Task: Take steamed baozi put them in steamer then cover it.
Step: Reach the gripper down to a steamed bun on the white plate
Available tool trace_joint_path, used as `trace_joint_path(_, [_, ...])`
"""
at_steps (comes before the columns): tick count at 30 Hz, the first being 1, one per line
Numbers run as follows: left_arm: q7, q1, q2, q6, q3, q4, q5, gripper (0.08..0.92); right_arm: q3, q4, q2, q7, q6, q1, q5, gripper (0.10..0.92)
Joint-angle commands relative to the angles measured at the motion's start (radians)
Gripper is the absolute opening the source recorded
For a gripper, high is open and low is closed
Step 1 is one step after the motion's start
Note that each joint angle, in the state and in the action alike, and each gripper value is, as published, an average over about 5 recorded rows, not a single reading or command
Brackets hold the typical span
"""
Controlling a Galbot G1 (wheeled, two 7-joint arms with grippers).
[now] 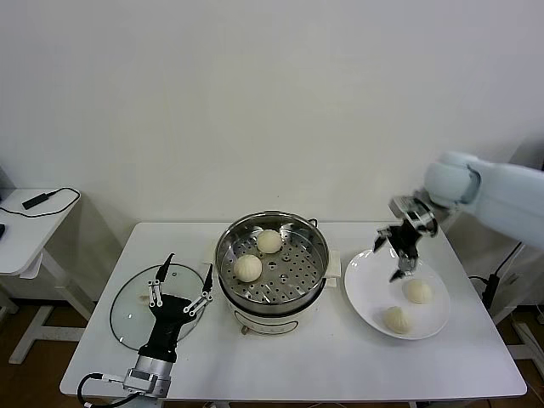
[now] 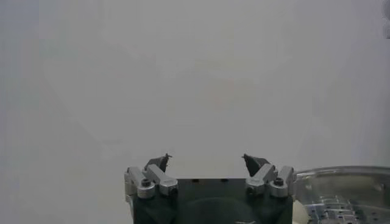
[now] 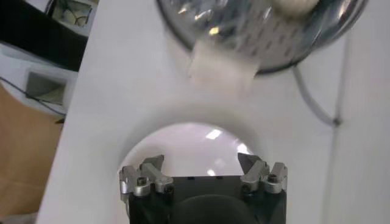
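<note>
Two cream-white baozi (image 1: pixel 269 241) (image 1: pixel 247 267) lie on the perforated floor of the steel steamer (image 1: pixel 316 246) at the table's middle. Two more baozi (image 1: pixel 417 291) (image 1: pixel 396 320) lie on the white plate (image 1: pixel 367 293) to its right. My right gripper (image 1: pixel 394 257) is open and empty, hovering above the plate's left part; its wrist view shows the plate (image 3: pixel 183 146) below the jaws and the steamer (image 3: pixel 244 36) beyond. The glass cover (image 1: pixel 127 310) lies flat on the table at the left. My left gripper (image 1: pixel 187 265) is open and empty, pointing forward above the table's left side.
A small side table (image 1: pixel 25 229) with a black device and cable stands at the far left. A cable runs behind the steamer. The table's front edge is near my left arm.
</note>
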Motion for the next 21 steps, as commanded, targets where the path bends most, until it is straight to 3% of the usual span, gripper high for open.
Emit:
trace_joint_path(1, [0.000, 0.002, 0.000, -0.001, -0.001, 0.001, 0.001, 0.823, 0.017, 0.003, -0.109, 0.035, 0.031, -0.175, -0.076, 0.823])
trace_joint_path(21, [-0.001, 0.017, -0.004, -0.007, -0.013, -0.006, 0.003, 0.823, 0.096, -0.098, -0.021, 0.123, 0.003, -0.315, -0.108, 0.823])
